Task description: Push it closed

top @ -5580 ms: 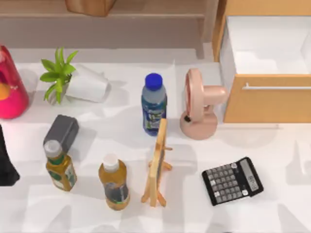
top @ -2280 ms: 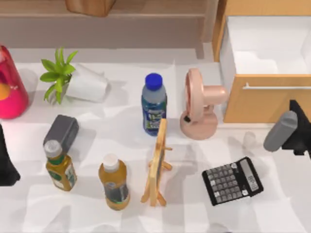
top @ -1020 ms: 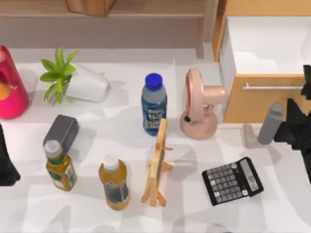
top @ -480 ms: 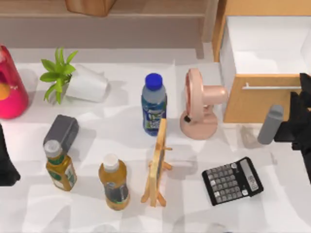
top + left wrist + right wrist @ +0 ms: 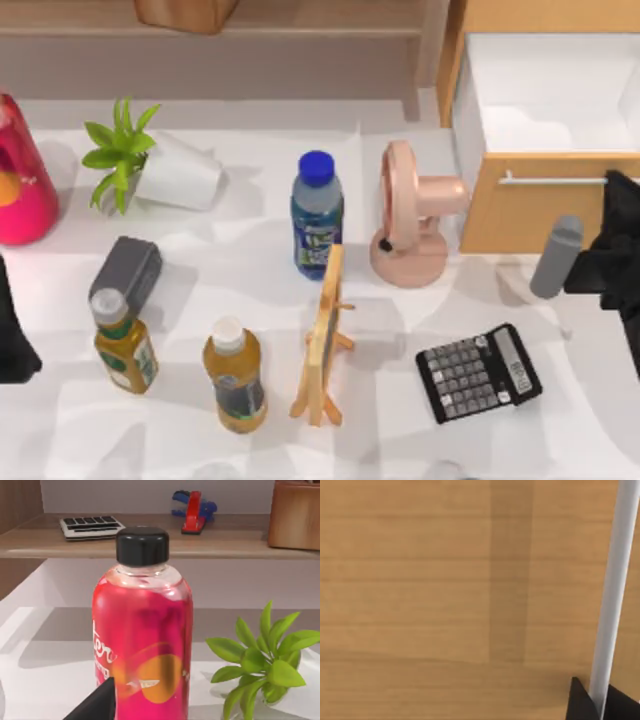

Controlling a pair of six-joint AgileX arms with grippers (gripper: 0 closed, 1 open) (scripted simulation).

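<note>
Table [image 5: 260, 260]: white, glossy, crowded with bottles, small easel, pink fan [image 5: 412, 228], calculator [image 5: 478, 371].
Back wall: wooden shelf [image 5: 150, 537] at 12 o'clock, carrying a keyboard and a red-blue stapler.
Drawer [image 5: 545, 215]: at 2 o'clock of the table, pulled open; white inner walls, light-brown wood-grain front, thin silver bar handle [image 5: 615, 590] running across the panel.
Right gripper [image 5: 618, 205]: at 3 o'clock, against the drawer front beside the handle's end; dark fingertips [image 5: 580, 702] straddling the bar, slightly apart.
Left gripper [image 5: 12, 335]: parked at 9 o'clock, near the pink bottle [image 5: 142, 635]; finger spacing impossible to judge.
</note>
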